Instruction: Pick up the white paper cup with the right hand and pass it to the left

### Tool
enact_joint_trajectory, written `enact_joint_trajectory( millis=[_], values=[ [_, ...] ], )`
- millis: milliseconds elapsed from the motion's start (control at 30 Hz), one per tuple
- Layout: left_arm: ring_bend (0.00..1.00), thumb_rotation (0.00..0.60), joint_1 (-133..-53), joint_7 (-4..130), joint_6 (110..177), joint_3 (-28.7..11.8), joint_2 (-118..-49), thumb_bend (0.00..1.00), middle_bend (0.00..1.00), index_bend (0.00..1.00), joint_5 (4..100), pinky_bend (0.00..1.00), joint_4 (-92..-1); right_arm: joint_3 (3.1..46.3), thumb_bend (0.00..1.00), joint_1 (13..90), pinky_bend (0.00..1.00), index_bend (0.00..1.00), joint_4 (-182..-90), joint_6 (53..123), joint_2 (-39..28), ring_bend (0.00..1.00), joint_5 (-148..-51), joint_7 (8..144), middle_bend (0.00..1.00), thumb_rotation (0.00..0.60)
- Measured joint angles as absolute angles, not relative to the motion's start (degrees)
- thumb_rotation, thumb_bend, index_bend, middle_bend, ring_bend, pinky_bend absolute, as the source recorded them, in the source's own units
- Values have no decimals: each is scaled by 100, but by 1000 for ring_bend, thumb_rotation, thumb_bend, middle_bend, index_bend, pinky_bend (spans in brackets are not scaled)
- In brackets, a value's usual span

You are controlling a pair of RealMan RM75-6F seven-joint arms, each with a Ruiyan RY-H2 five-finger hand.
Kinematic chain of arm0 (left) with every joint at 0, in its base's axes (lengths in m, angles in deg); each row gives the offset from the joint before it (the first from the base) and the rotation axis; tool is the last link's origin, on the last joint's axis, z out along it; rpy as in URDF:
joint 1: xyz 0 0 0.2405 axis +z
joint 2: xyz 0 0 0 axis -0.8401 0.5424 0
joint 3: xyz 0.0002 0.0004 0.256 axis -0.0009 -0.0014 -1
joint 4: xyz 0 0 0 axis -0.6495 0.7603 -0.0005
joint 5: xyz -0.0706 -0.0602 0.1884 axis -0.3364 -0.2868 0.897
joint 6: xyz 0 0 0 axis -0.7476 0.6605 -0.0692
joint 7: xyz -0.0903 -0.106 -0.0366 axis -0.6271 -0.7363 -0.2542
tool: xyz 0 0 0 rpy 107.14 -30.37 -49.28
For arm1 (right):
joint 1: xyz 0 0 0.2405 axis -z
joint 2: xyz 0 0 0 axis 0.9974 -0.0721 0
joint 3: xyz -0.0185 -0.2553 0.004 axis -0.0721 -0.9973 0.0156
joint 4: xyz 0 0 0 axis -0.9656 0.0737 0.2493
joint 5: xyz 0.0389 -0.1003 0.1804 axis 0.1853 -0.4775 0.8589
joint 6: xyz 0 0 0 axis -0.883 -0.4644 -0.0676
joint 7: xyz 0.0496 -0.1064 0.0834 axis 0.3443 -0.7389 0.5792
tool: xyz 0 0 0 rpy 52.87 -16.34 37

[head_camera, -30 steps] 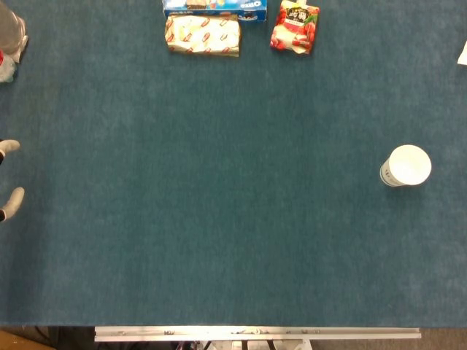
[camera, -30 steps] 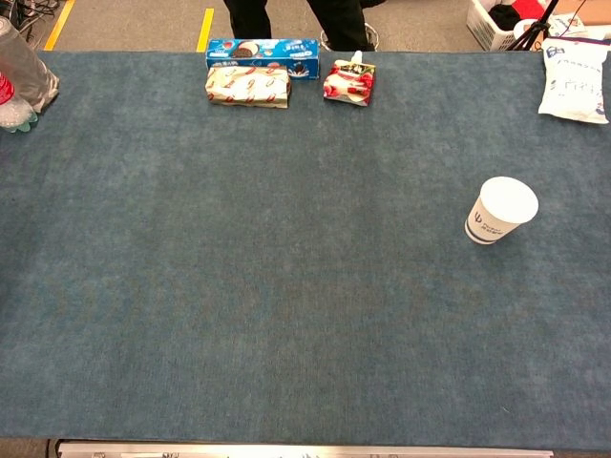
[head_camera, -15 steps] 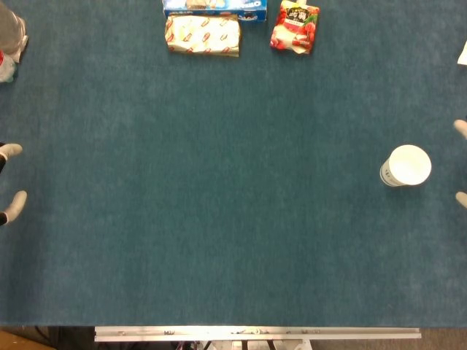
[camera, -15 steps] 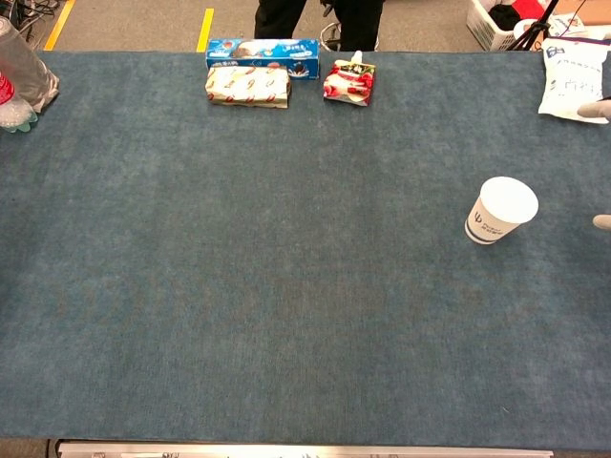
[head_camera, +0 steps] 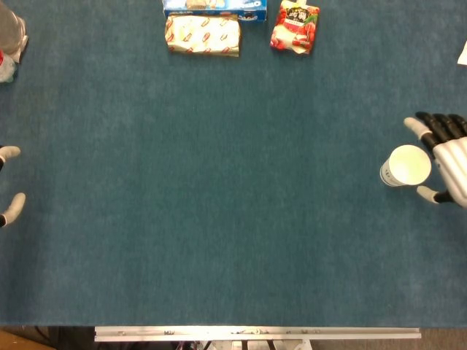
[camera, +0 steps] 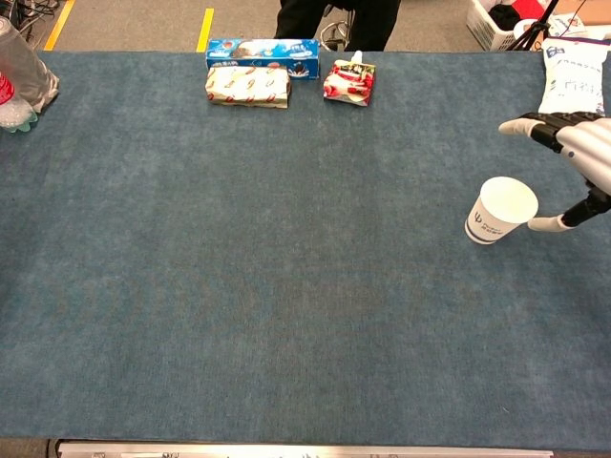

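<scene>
The white paper cup (head_camera: pixel 406 166) (camera: pixel 501 211) stands upright on the blue table at the right side. My right hand (head_camera: pixel 444 156) (camera: pixel 576 157) is just right of the cup with its fingers spread apart around it, holding nothing; I cannot tell whether it touches the cup. Only two fingertips of my left hand (head_camera: pixel 9 180) show at the far left edge of the head view, apart from each other and holding nothing.
At the back of the table (head_camera: pixel 219 182) lie a blue cookie box (head_camera: pixel 214 7), a wrapped snack pack (head_camera: pixel 203 36) and a red pouch (head_camera: pixel 295 27). A plastic bottle (camera: pixel 21 76) lies at the back left. A white bag (camera: pixel 573 84) sits at the back right.
My right hand has come in from the right edge to the cup, fingers spread. The cup has not moved. The left fingertips stay at the left edge.
</scene>
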State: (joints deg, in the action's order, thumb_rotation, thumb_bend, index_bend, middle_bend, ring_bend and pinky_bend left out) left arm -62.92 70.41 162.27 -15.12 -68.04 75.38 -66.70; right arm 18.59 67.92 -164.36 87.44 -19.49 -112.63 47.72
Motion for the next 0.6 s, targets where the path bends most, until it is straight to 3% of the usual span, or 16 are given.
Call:
enact_joint_trajectory(
  millis=[400, 600],
  values=[
    [239, 600, -6289, 7045, 16187, -1528, -6833, 253, 293, 270, 7519, 493, -6659, 1692, 0, 6610, 136, 133, -16257, 8516, -1714, 112, -10935, 4584, 167, 600],
    [239, 600, -6289, 7043, 16168, -1534, -6867, 253, 293, 270, 7511, 495, -6633, 1672, 0, 6562, 191, 136, -16114, 8483, -1634, 126, -10836, 4666, 190, 600]
  ],
)
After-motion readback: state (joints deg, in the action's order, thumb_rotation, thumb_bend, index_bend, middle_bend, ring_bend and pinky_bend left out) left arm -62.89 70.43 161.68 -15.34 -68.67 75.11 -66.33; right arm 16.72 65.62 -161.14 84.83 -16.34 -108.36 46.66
